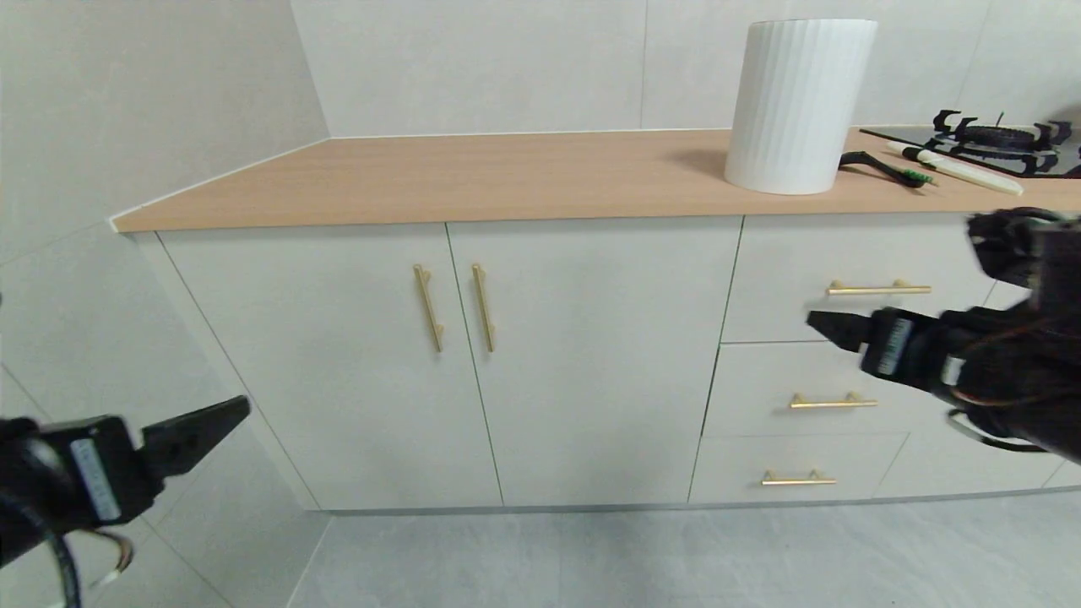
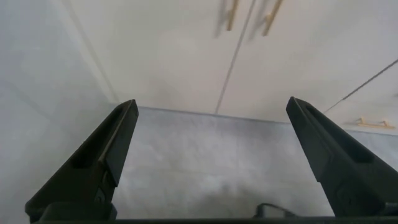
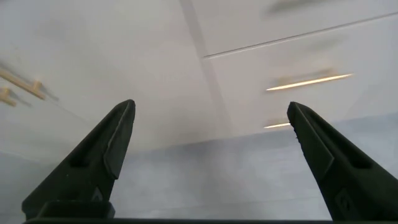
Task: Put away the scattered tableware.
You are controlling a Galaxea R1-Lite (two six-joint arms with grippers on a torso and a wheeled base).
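1. The tableware lies at the right end of the counter. A black utensil with a green tip and a long white utensil sit side by side between the tall ribbed holder and the hob. I cannot tell exactly what kind of piece each one is.
2. The right gripper hangs in front of the drawers, below the counter edge and just under the top drawer's handle. Its fingers are spread wide and hold nothing.
3. The left gripper is low and far to the left, near the corner wall and well apart from everything. It too is spread wide and empty.
4. I'd judge that nothing is put away yet, and that the step in hand is the right arm's reach for the first piece.
5. To do that well, the arm should rise clear of the counter edge first, then come down from above.
6. The black utensil is the nearer piece, so it makes sense to take it first, with the fingers set square across its handle.
7. The two pieces lie close together, so the fingers should straddle one only. They should go right down to the wood, since both pieces lie flat.
8. The holder stands just beside the black utensil, so the wrist must keep clear or it may knock it.
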